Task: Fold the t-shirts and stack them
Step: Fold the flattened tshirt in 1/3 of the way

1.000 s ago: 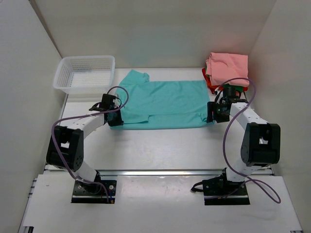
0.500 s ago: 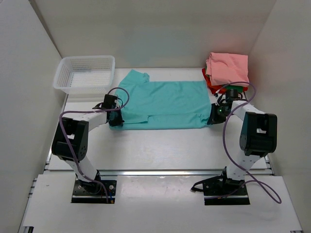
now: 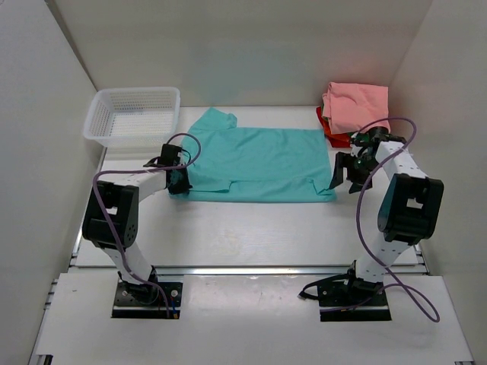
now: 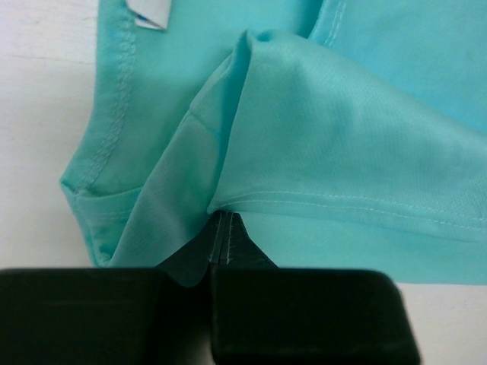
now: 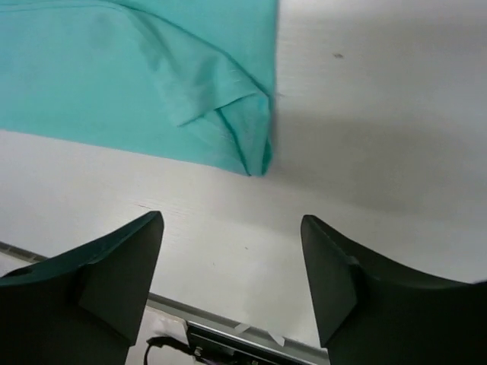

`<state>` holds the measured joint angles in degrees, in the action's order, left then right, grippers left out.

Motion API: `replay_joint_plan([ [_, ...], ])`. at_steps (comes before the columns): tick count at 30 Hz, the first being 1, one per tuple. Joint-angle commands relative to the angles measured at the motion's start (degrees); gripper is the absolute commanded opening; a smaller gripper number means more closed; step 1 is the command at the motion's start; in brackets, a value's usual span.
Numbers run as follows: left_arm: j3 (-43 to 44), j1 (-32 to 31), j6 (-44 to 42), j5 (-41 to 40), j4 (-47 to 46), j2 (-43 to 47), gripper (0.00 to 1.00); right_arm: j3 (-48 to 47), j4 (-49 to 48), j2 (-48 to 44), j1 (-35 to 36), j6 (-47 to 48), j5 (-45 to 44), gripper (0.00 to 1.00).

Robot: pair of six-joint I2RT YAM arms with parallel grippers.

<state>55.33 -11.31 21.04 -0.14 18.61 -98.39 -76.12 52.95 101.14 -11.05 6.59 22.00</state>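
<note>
A teal t-shirt lies spread flat in the middle of the table. My left gripper is shut on its near left corner. In the left wrist view the jaws pinch a fold of the teal cloth, with the white label at the top. My right gripper is open and empty, just right of the shirt's near right corner. In the right wrist view the gripper hangs above bare table, short of that corner. A folded salmon pink shirt lies on a red-orange one at the back right.
A white mesh basket stands at the back left, just beyond my left arm. White walls close in the left, back and right sides. A metal rail runs along the table's near edge.
My right gripper has let go of the shirt's near right corner, opened and pulled back to the right. My left gripper stays shut on the left corner, and the shirt lies flatter.
</note>
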Motion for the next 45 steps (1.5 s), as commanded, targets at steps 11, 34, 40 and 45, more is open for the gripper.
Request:
replay_joint_plan([
  [11, 3.8, -1.1, -0.1, -0.1, -0.7, 1.9, 0.02, 6.2, -13.7, -7.9, 12.3, -10.4, 2.8, 0.37],
  [34, -12.2, -12.1, 1.6, 2.1, 15.7, 13.8, 0.00, 31.5, -19.1, -9.6, 26.4, -19.9, -2.1, 0.34],
  [40, -18.0, -6.5, 1.5, 0.2, 22.2, 36.6, 0.00, 38.5, -15.6, -22.1, 27.2, -22.6, -2.7, 0.34],
  [45, -15.6, -2.4, 1.0, -0.1, 24.5, 46.1, 0.00, 41.9, -17.4, -33.8, 22.1, -23.9, -1.5, 0.36],
])
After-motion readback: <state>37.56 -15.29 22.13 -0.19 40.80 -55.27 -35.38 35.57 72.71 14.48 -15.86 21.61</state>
